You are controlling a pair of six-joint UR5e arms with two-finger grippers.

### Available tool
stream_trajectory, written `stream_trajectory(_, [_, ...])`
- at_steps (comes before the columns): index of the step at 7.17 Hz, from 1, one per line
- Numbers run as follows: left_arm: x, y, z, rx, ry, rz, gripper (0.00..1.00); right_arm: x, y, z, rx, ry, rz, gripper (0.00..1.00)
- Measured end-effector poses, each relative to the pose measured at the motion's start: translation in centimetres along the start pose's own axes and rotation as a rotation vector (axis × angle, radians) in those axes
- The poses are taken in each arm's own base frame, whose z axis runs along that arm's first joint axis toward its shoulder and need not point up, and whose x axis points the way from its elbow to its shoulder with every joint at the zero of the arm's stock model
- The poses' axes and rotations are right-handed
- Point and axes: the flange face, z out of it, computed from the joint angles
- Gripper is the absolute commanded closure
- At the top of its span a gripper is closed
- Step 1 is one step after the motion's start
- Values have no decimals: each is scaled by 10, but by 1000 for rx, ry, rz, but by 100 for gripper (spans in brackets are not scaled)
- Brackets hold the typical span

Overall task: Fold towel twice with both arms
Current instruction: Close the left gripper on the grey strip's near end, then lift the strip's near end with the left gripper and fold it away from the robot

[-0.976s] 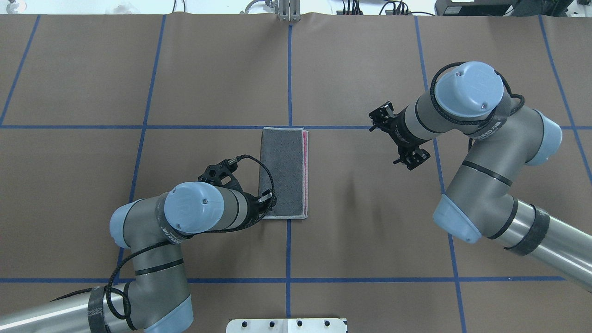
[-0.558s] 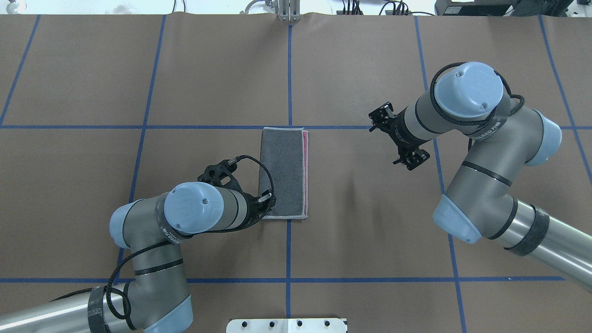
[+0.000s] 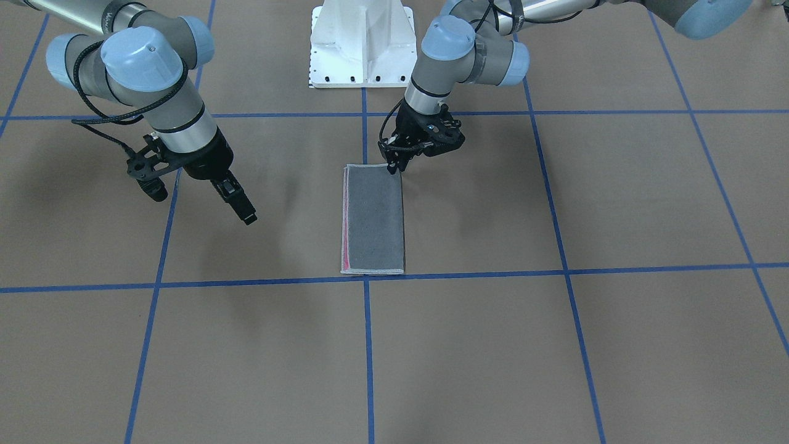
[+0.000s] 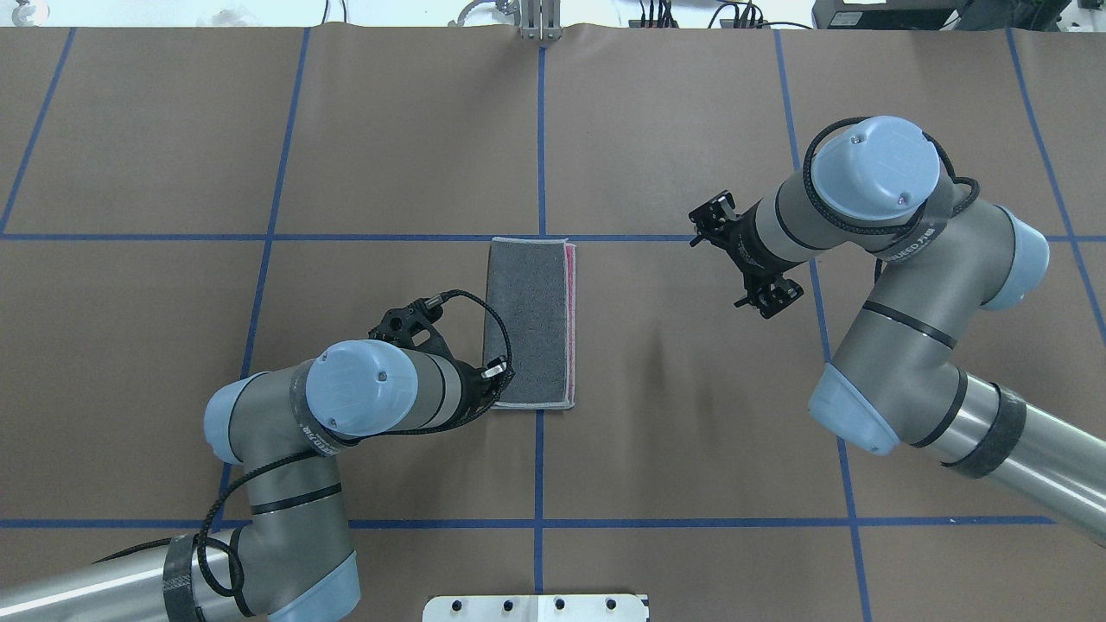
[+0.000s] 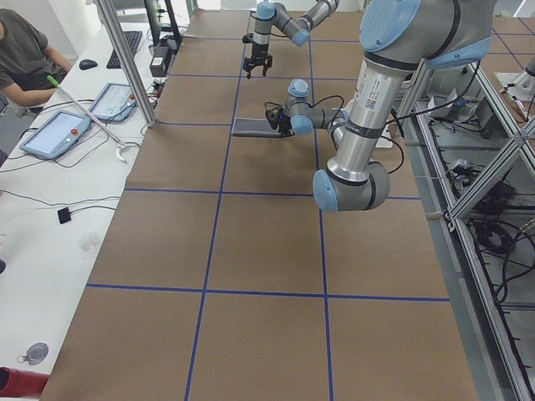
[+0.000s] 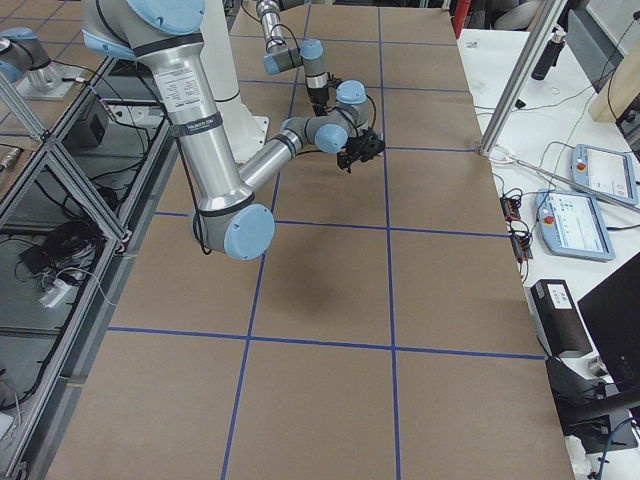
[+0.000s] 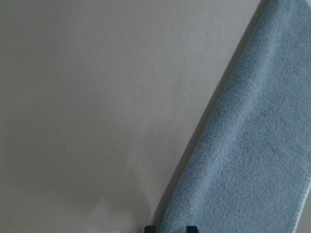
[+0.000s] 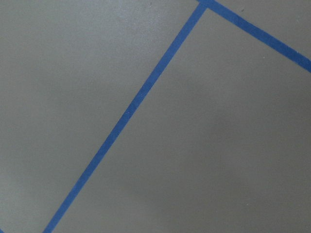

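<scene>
My brown table (image 4: 691,432) gridded in blue tape (image 4: 537,130), white bench (image 5: 50,200) beside it — tablets (image 5: 54,134), cables, a seated person (image 5: 25,50), aluminium frame (image 6: 60,180).

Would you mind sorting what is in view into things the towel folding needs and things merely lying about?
Needed: towel, folded once, grey face up; left gripper at its corner; right gripper, off to the side.
Lying about: tablets, keyboard, on the side bench.

Brown table cover (image 4: 691,432) with blue tape grid (image 4: 539,130), teach pendants (image 5: 55,134), seated person (image 5: 25,46)
</scene>
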Motion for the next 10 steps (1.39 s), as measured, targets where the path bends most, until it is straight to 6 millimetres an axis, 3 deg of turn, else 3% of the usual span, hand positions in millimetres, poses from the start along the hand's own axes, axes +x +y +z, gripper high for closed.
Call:
stream_trajectory(3, [0, 2, -3, -13, 2, 1, 100, 1, -2, 4, 5, 6, 2, 0])
stream_trajectory(6, [-1, 5, -19, -48, 17, 4, 100, 1, -2, 4, 5, 7, 2, 0])
stream_trajectory(8, [-26, 3, -37, -87, 10, 16, 100, 0, -2, 4, 5, 6, 2, 0])
stream_trajectory(10, [-37, 2, -44, -107, 6, 74, 100, 0, -2, 3, 4, 5, 2, 0])
